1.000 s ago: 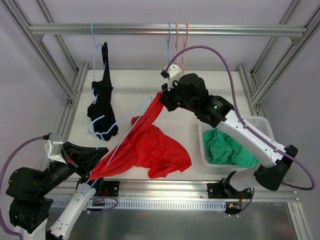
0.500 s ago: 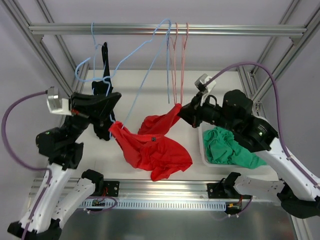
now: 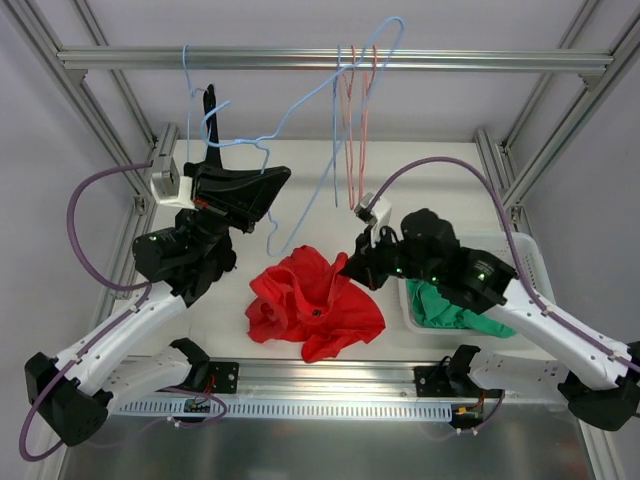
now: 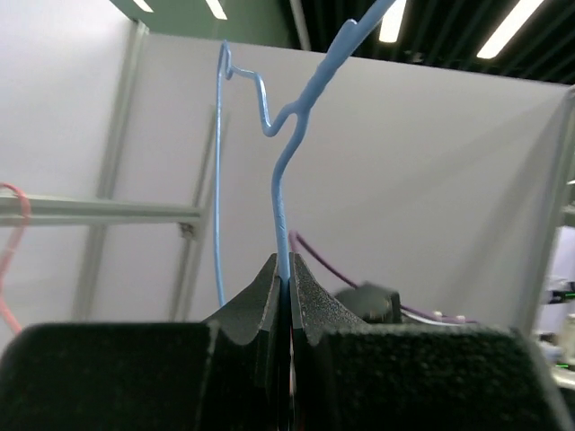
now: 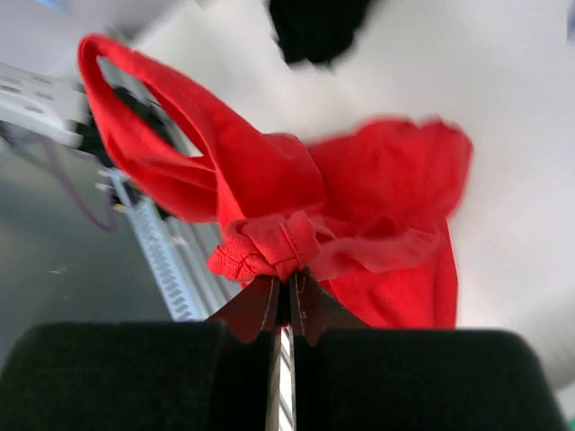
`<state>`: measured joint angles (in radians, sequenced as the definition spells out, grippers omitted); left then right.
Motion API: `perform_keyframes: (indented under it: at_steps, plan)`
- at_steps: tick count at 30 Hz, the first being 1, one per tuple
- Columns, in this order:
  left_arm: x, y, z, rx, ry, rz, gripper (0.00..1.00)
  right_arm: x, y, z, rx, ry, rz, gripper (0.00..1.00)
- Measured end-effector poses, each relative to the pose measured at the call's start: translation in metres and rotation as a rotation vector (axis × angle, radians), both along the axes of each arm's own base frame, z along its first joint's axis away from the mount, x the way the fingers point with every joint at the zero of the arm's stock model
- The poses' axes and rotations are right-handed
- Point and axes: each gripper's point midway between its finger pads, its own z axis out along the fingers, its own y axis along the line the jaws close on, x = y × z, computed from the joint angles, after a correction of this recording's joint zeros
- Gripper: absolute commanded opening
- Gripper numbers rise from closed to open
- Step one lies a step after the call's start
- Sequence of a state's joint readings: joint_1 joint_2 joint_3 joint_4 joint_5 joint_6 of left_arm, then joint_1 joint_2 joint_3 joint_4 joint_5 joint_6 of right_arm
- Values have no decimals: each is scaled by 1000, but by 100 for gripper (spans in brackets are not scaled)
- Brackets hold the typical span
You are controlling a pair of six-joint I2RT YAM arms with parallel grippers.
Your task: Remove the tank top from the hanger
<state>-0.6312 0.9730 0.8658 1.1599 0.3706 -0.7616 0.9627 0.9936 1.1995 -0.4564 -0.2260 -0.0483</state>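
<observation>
From above, the left end effector (image 3: 281,177) is up high and clenched on the blue hanger (image 3: 300,107). That hanger is bare, and one shoulder end is near the metal rail (image 3: 200,58). The red tank top (image 3: 310,300) lies in a heap on the white table (image 3: 228,305), well apart from the hanger. The right end effector (image 3: 350,268) pinches the heap's right edge. A black cloth (image 3: 210,125) hangs at the back left. A green cloth (image 3: 450,300) sits in a white basket (image 3: 525,250).

On the left wrist, the end effector (image 4: 285,265) squeezes the thin blue hanger (image 4: 280,215) wire.

On the right wrist, the end effector (image 5: 289,280) is shut tight on a bunched fold of the red tank top (image 5: 269,242). The rest spreads out over the table (image 5: 539,135) below.
</observation>
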Motion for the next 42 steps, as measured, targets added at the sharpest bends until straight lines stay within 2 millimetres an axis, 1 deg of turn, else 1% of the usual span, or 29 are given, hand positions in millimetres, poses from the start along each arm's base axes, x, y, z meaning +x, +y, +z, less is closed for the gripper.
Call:
perform_keyframes:
  at_steps: [3,5,6,8,9,10,11,12,13,14,16,19,21,23,25,27,28,30,31,34,36,39,42]
  plan:
    - [-3,15,1,-15,-55,140,0,7,-11,-62,-139,77,-90,0]
    - [-6,30,1,-34,-86,232,0,11,-19,-91,-205,111,-145,0]
    - [-7,39,1,-37,-96,295,0,11,-21,-102,-233,124,-165,0]
    - [-3,50,-3,-2,-76,377,0,9,-21,-119,-270,135,-181,1]
    - [0,53,-7,29,-56,410,0,6,-18,-127,-284,140,-176,6]
    - [3,56,-14,63,-27,438,0,2,-16,-132,-295,146,-168,14]
    - [6,58,-20,91,-2,459,0,-2,-12,-139,-306,152,-156,30]
    - [9,61,-29,124,39,480,0,-6,-10,-145,-316,158,-146,81]
    - [12,65,-39,151,81,500,0,-11,-8,-149,-321,169,-140,97]
    - [16,69,-50,180,129,521,0,-13,-7,-152,-328,168,-134,99]
    - [24,75,-77,241,233,555,0,-15,-7,-155,-329,162,-138,99]
    - [41,78,-123,345,397,601,0,-11,-11,-150,-308,146,-173,100]
    - [55,76,-158,439,512,633,0,-9,-16,-141,-278,127,-196,100]
    - [70,71,-188,555,617,662,0,-9,-20,-126,-231,107,-211,99]
    - [86,64,-201,654,692,687,0,-9,-24,-115,-194,92,-218,99]
    - [101,56,-202,716,734,705,0,-9,-28,-107,-166,80,-228,100]
    - [110,50,-197,734,742,710,0,-9,-30,-104,-158,77,-234,99]
    - [127,37,-178,749,743,716,0,-9,-34,-101,-150,73,-245,99]
    - [136,30,-165,739,735,717,0,-9,-36,-101,-149,73,-249,99]
    - [156,18,-132,702,708,733,0,-11,-40,-99,-134,74,-258,99]
    - [166,13,-117,687,696,745,0,-12,-43,-102,-128,77,-263,100]
    - [181,2,-102,673,685,748,0,-14,-49,-115,-142,92,-276,99]
    - [199,-12,-93,665,678,749,0,-15,-51,-125,-161,108,-281,100]
